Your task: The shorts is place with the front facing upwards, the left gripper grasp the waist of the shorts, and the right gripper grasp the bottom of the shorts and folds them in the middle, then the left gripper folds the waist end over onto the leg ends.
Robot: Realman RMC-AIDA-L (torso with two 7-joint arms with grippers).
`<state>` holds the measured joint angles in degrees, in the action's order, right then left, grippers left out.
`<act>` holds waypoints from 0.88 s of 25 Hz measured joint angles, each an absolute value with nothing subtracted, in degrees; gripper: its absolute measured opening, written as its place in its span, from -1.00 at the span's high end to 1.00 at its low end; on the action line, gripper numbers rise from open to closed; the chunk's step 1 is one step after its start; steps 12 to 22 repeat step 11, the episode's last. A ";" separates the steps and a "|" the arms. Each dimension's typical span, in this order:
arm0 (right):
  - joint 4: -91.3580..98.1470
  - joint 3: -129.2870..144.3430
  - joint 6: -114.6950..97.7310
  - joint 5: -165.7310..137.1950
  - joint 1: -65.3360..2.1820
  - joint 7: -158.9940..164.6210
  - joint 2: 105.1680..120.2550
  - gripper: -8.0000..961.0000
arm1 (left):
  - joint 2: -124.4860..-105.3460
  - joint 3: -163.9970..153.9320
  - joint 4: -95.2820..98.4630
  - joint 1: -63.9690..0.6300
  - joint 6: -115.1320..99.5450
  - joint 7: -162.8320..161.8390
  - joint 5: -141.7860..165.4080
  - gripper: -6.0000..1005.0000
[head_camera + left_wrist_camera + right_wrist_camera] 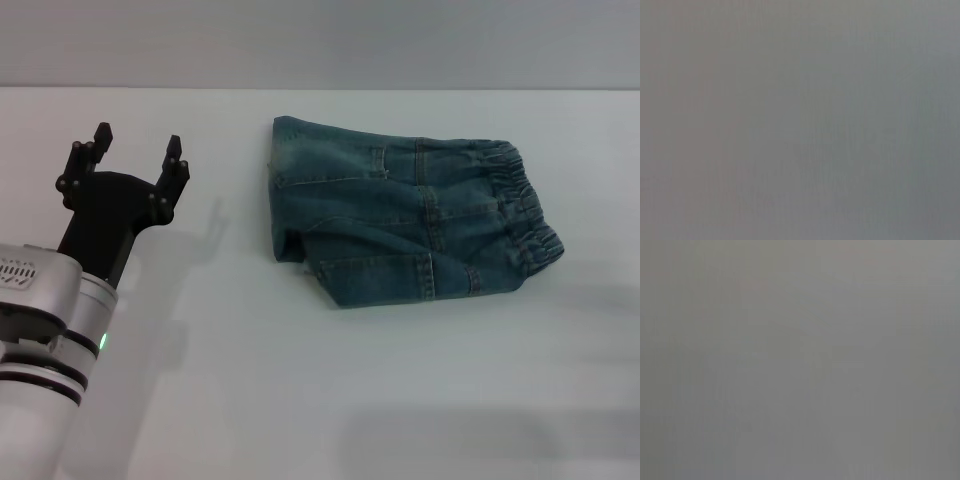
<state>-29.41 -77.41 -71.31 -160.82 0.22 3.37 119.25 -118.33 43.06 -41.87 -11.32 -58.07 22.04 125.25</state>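
Observation:
The blue-green denim shorts (405, 222) lie folded on the white table, right of centre in the head view. Their puckered elastic waist (525, 210) forms the right end of the bundle. The left end (285, 205) is a flat folded edge; the leg ends cannot be made out apart. My left gripper (136, 148) hovers open over the table's left side, well apart from the shorts, with nothing between its fingers. The right gripper is out of view. Both wrist views show only plain grey.
The white table (300, 400) spreads around the shorts, with its far edge against a grey wall (320, 40). A faint shadow lies on the table at the lower right.

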 joint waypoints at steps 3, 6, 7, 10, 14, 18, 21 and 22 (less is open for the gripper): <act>-29.33 -77.41 -71.36 -160.79 0.04 3.38 119.27 -0.35 | -118.27 42.87 -41.61 -11.19 -57.83 21.87 125.22 -0.28; -29.28 -77.43 -71.39 -160.77 -0.04 3.39 119.27 -0.48 | -118.38 42.85 -41.12 -11.07 -57.83 21.79 125.05 -0.45; -29.28 -77.45 -71.41 -160.76 -0.06 3.40 119.27 -0.48 | -118.38 42.85 -41.12 -11.07 -57.83 21.79 125.05 -0.53; -29.25 -77.49 -71.46 -160.75 -0.14 3.41 119.27 -0.48 | -118.39 42.78 -40.93 -10.83 -57.91 19.47 124.90 -0.69; -29.20 -77.53 -71.47 -160.75 -0.20 3.41 119.27 -0.48 | -118.37 42.85 -40.71 -10.78 -57.92 18.09 124.89 -0.69; -29.20 -77.53 -71.47 -160.75 -0.20 3.41 119.27 -0.48 | -118.37 42.85 -40.71 -10.78 -57.92 18.09 124.89 -0.69; -29.20 -77.53 -71.47 -160.75 -0.20 3.41 119.27 -0.48 | -118.37 42.85 -40.71 -10.78 -57.92 18.09 124.89 -0.69; -29.20 -77.53 -71.47 -160.75 -0.20 3.41 119.27 -0.48 | -118.37 42.85 -40.71 -10.78 -57.92 18.09 124.89 -0.69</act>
